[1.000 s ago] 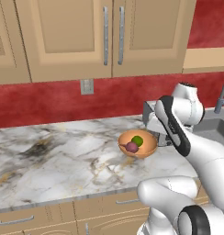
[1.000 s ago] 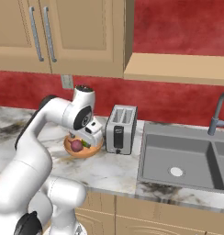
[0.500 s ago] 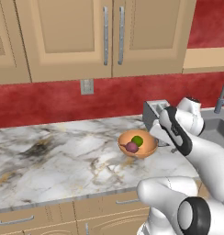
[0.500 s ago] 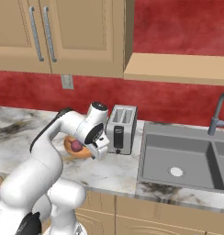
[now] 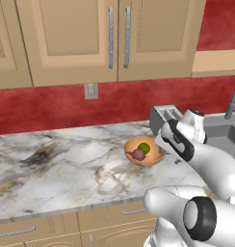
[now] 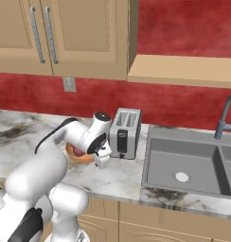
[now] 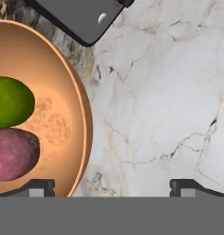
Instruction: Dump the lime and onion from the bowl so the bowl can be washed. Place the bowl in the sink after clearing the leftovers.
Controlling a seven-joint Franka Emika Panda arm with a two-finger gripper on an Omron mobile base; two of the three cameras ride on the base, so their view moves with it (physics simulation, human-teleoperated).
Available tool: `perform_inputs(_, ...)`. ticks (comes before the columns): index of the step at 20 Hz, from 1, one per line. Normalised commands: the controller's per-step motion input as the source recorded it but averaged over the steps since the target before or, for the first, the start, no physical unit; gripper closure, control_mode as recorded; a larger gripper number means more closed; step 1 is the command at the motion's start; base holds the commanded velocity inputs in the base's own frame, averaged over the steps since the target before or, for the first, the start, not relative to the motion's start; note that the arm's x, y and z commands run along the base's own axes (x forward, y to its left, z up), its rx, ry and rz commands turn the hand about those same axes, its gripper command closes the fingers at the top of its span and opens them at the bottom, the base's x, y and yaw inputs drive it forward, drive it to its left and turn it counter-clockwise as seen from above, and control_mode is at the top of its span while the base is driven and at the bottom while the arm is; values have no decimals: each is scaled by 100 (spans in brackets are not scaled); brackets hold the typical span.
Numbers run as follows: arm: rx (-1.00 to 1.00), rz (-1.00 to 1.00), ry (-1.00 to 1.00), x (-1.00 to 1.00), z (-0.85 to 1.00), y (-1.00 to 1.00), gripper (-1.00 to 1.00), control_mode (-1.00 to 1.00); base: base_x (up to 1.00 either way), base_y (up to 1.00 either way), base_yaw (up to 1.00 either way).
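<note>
The orange-tan bowl stands on the marble counter just left of the toaster, holding the green lime and the purple-red onion. My gripper is open and hangs low over the bowl's toaster-side rim. One fingertip is over the bowl's inside and the other over bare counter. The lime and onion lie side by side left of the fingers. In the right base view the hand covers much of the bowl. The grey sink lies to the right.
A silver toaster stands between bowl and sink, close behind the hand; its dark base shows in the hand view. A curved faucet rises behind the sink. Marble counter stretches left of the bowl. Wall cabinets hang above.
The hand has come down and shifted toward the toaster side of the bowl, ending low at its rim. The jaws stayed open. Bowl, lime and onion have not moved.
</note>
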Motion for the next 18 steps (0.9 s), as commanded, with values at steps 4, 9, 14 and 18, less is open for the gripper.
perform_inputs(4, 0, -11, 0, 17, -29, 6, -100, -100, 0, 0, 0)
perform_inputs(9, 0, -10, 0, 26, -20, 16, -100, -100, 0, 0, 0)
perform_inputs(14, 0, -9, 0, 30, -21, 19, -100, -100, 0, 0, 0)
perform_inputs(18, 0, -9, 0, 20, -26, 10, -100, -100, 0, 0, 0)
